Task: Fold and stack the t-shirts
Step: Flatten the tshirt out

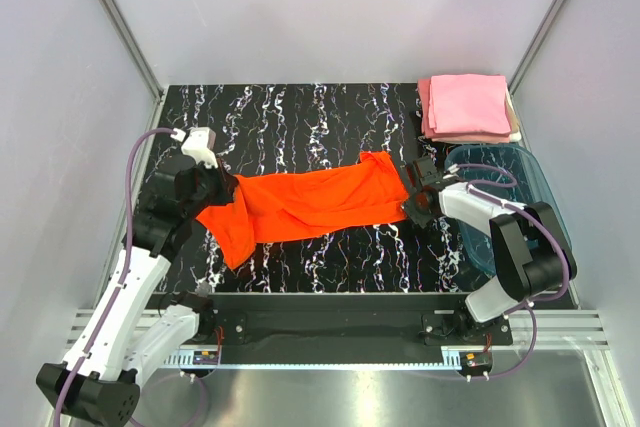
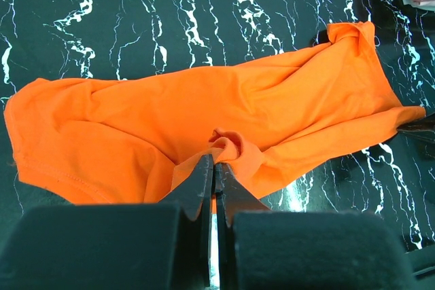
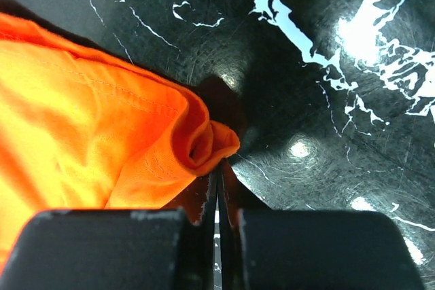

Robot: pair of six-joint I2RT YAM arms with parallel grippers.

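Orange-red t-shirt (image 1: 310,202) lies unfolded and rumpled across the middle of the tabletop (image 1: 300,117), long axis left to right; the folded pink t-shirts (image 1: 468,107) sit stacked at the far right corner, just beyond the teal tub (image 1: 500,197). Expect the cloth to be light, limp and prone to bunching: it will sag between holds, so take it at hems or corners and keep it taut. Your left fingers (image 2: 198,185) are pressed together, pinching a puckered fold near its left end. Your right fingers (image 3: 204,202) look closed on the tucked right corner. Left arm (image 1: 150,237) reaches far and inward; right arm (image 1: 520,247) is bent, its wrist pointing left in front of the tub
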